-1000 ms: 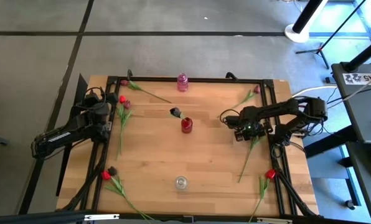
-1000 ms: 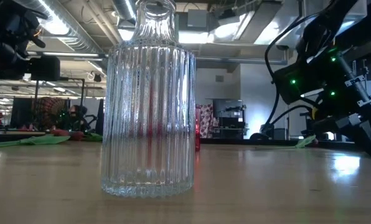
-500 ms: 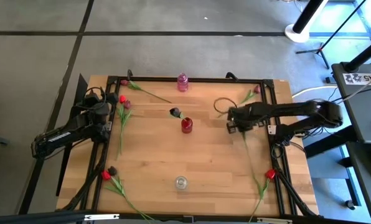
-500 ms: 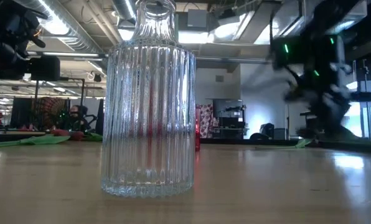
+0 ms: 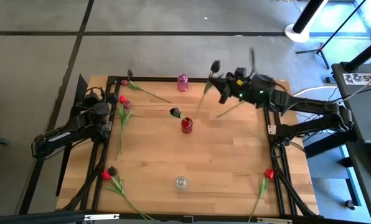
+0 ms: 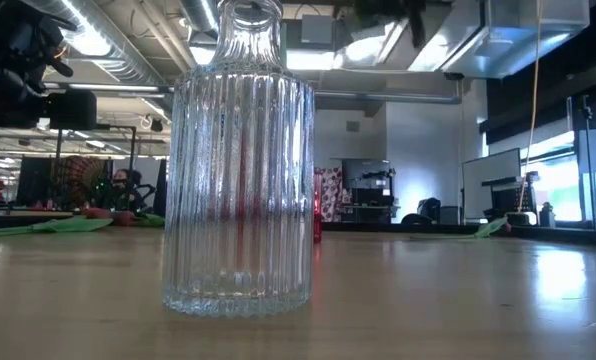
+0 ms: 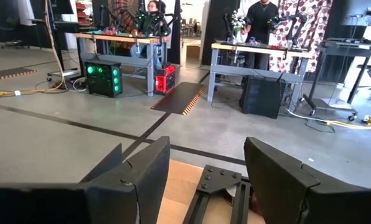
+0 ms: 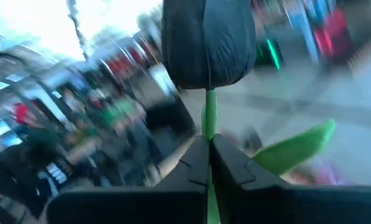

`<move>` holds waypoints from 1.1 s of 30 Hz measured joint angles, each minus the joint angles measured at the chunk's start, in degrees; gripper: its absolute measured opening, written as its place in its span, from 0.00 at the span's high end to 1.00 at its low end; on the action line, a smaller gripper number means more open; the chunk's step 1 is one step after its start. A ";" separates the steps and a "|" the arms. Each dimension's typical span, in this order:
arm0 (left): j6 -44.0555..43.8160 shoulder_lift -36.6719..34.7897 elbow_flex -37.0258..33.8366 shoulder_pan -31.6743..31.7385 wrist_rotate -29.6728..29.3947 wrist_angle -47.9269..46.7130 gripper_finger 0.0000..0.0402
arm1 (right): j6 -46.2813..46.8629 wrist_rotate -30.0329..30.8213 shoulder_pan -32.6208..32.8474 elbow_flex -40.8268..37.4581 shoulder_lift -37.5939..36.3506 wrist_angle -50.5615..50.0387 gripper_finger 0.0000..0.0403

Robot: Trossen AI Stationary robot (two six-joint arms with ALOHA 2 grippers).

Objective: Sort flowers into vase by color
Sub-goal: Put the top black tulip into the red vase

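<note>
Overhead, the right gripper [image 5: 225,89] hangs above the far right part of the table [image 5: 223,162], its jaws pinched on the stem of a dark tulip [image 5: 215,65] whose head points toward the far edge, with stem and leaf trailing below the fingers. The left gripper [image 5: 104,115] waits at the table's left edge. A red vase [image 5: 186,125] stands near the middle with a dark flower [image 5: 175,112] standing in it, its head leaning out toward the far left; a pink vase [image 5: 182,81] stands at the far edge and a clear vase [image 5: 181,183] near the near edge. Loose flowers lie around the borders: a red and maroon pair [image 5: 123,102] at far left, a pink one [image 5: 126,83] at the far left corner, a red and dark pair [image 5: 108,173] at near left, and a red one [image 5: 270,173] at near right. From table height the ribbed clear vase [image 6: 238,160] fills the foreground, empty, with the red vase showing through the glass behind it; green leaves [image 6: 58,225] lie at the far left. In the left wrist view the two dark fingers [image 7: 142,177] stand well apart with nothing between them, over the table's corner. In the right wrist view the fingers [image 8: 192,165] are closed tight on the green stem just under the dark tulip head [image 8: 207,43], a leaf [image 8: 294,149] sticking out to one side; the background is blurred.
</note>
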 joint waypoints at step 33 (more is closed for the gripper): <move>-0.01 0.00 0.00 -0.02 -0.01 0.00 0.49 | -23.44 5.08 7.44 0.52 8.19 9.92 0.99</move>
